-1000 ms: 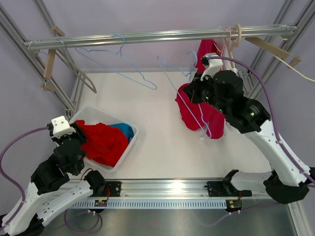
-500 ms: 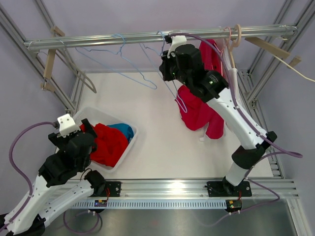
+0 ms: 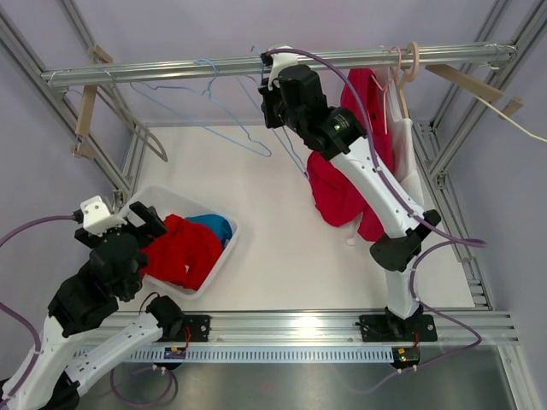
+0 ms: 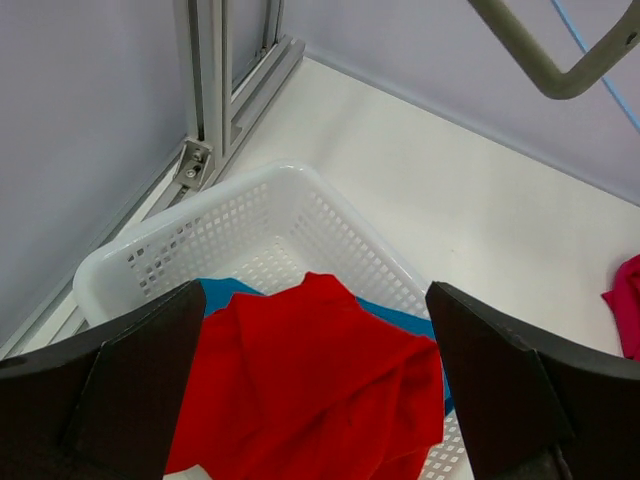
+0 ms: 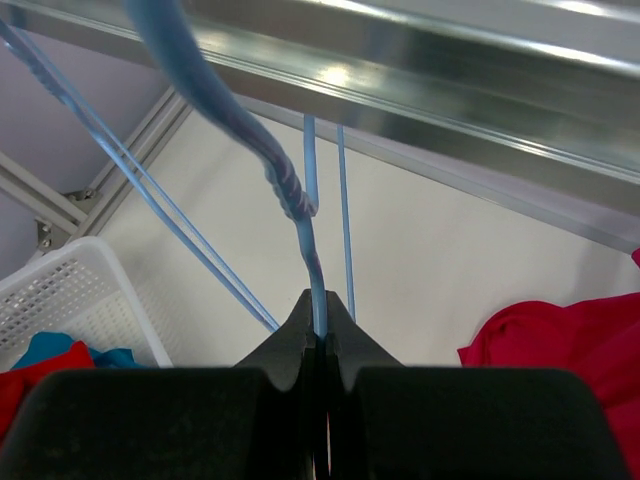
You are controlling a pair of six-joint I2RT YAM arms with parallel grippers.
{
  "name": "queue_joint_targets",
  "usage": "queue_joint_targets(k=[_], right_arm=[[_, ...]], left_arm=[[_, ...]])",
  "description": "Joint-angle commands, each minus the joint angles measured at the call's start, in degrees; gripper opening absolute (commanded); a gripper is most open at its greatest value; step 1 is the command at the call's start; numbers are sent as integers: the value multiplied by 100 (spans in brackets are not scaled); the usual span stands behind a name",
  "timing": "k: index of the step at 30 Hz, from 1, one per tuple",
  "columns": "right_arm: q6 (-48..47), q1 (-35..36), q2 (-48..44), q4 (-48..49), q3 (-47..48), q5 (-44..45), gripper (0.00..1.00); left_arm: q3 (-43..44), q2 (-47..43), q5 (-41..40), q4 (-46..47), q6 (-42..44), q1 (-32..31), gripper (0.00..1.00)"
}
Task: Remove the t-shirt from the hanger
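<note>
Hanger (image 5: 292, 190) at the rail (image 5: 450, 70), t-shirt (image 4: 320, 350) in the basket (image 4: 230, 215).
Only my right wrist view shows the right fingers (image 5: 290, 345) clamped on the blue hanger wire — overhead, the arm (image 3: 367, 175) hides that. Left fingers (image 4: 140, 370) gape wide over the red t-shirt.

Basket (image 3: 175, 196) holding clothes (image 3: 184, 249) at left; t-shirt (image 3: 329, 195) hangs under the rail (image 3: 171, 68) at right.
</note>
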Motion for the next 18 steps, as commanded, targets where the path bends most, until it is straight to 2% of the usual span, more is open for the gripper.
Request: queue_joint_targets(k=[1, 8, 13, 14, 18], right_arm=[[-252, 55, 276, -86, 350, 81, 0], [-172, 64, 198, 37, 87, -33, 0], [-146, 64, -14, 248, -335, -24, 0], [-129, 55, -22, 257, -379, -24, 0], [-67, 55, -294, 581, -1062, 19, 0]], left_arm=[[-47, 310, 204, 314, -74, 22, 99], [12, 319, 1469, 1025, -382, 22, 99], [4, 319, 3190, 1947, -251, 22, 99], [-13, 328, 3811, 2245, -242, 22, 99], [-92, 407, 4659, 2695, -119, 22, 99]])
